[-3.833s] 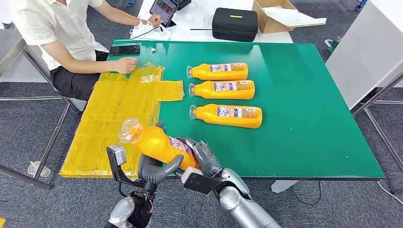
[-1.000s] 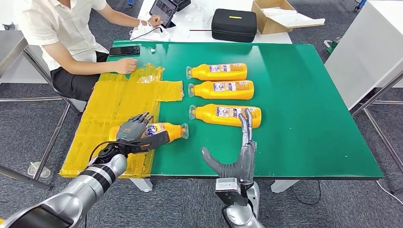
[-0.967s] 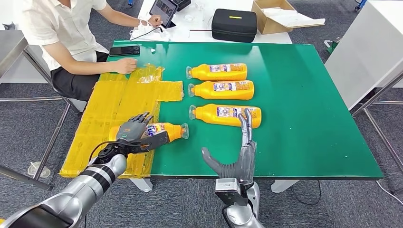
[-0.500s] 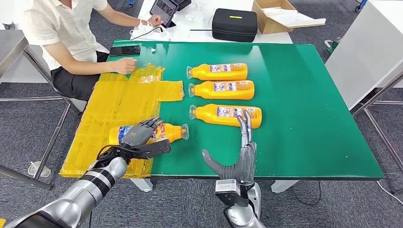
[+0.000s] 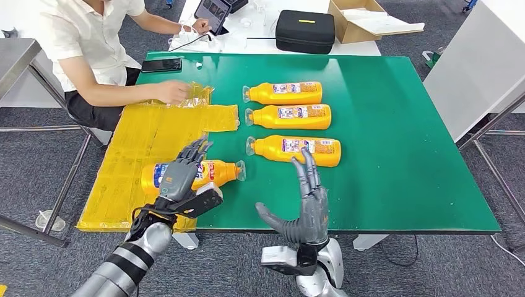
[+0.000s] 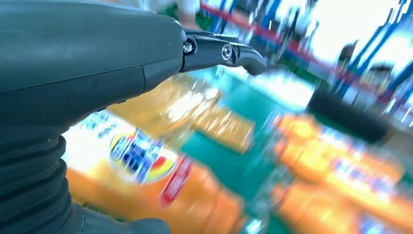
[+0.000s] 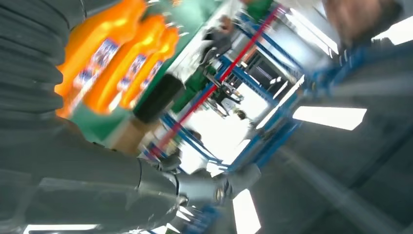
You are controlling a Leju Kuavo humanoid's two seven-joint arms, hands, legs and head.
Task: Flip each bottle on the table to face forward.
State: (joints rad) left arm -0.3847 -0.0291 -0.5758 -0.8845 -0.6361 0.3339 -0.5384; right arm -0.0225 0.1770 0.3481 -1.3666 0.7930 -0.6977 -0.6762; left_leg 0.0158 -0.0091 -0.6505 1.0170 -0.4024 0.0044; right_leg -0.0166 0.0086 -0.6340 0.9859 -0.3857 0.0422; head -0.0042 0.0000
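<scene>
An orange bottle (image 5: pixel 221 171) lies on its side at the table's near left, half on the yellow plastic sheets (image 5: pixel 155 130), cap pointing right and label up. My left hand (image 5: pixel 181 178) hovers just over it with fingers stretched out, holding nothing. The left wrist view shows this bottle (image 6: pixel 146 180) blurred beneath the hand (image 6: pixel 97 73). Three more orange bottles (image 5: pixel 283 93) (image 5: pixel 289 116) (image 5: pixel 294 150) lie in a column mid-table, caps to the left. My right hand (image 5: pixel 306 204) stands open at the near edge, fingers up, just short of the nearest of them.
A person (image 5: pixel 93 43) sits at the far left with a hand on the yellow sheets. A phone (image 5: pixel 162 64) lies at the green table's (image 5: pixel 402 154) back left corner. A black case (image 5: pixel 305 31), cardboard box (image 5: pixel 365 18) and tablet (image 5: pixel 213 12) sit on the white table behind.
My left hand has let go of the bottle on the yellow sheets and drawn back toward me. My right hand rose and shifted left. The person's hand moved along the sheets.
</scene>
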